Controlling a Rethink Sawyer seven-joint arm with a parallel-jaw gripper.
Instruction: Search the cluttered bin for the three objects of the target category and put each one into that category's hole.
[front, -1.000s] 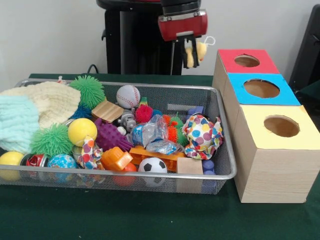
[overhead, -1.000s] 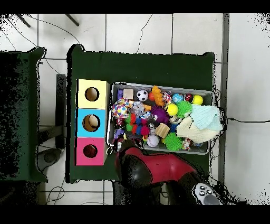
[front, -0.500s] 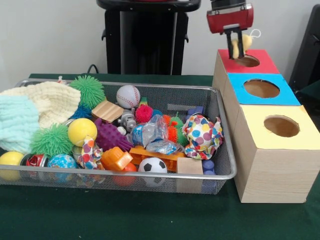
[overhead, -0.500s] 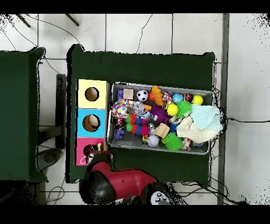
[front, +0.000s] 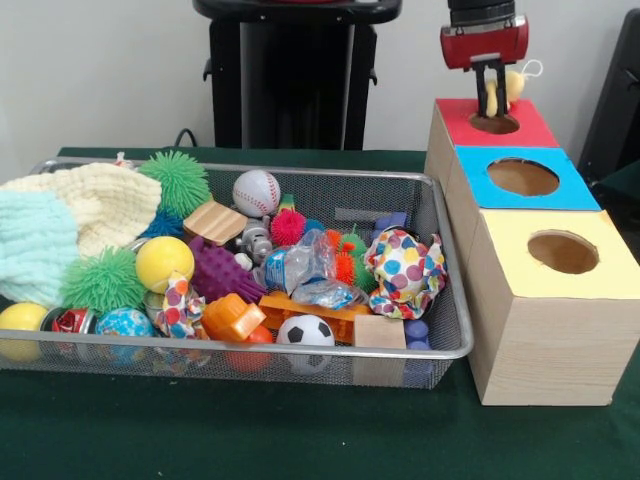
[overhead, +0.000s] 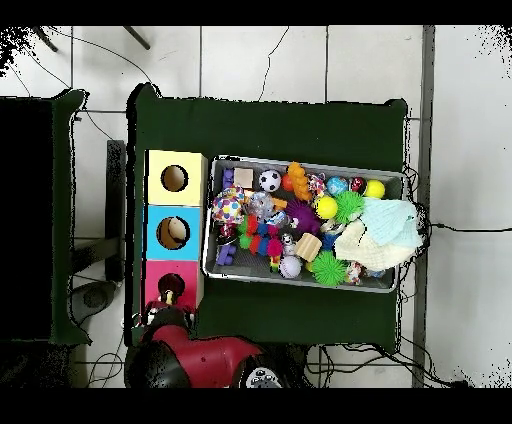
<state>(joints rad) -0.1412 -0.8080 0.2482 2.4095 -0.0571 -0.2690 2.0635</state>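
Note:
My gripper hangs just above the round hole of the red-topped box, shut on a small yellow toy with a white loop. From overhead the gripper sits over the red box at its hole. The wire bin lies left of the boxes, piled with toys: a baseball, a soccer ball, a yellow ball and green spiky balls.
A blue-topped box and a yellow-topped box stand in a row in front of the red one. Something pale shows inside the blue box's hole. Knitted cloths and a polka-dot cloth lie in the bin. The red arm crosses the table edge.
The gripper carried the yellow toy from above the bin's back corner rightwards to the red box, and now sits directly over its hole.

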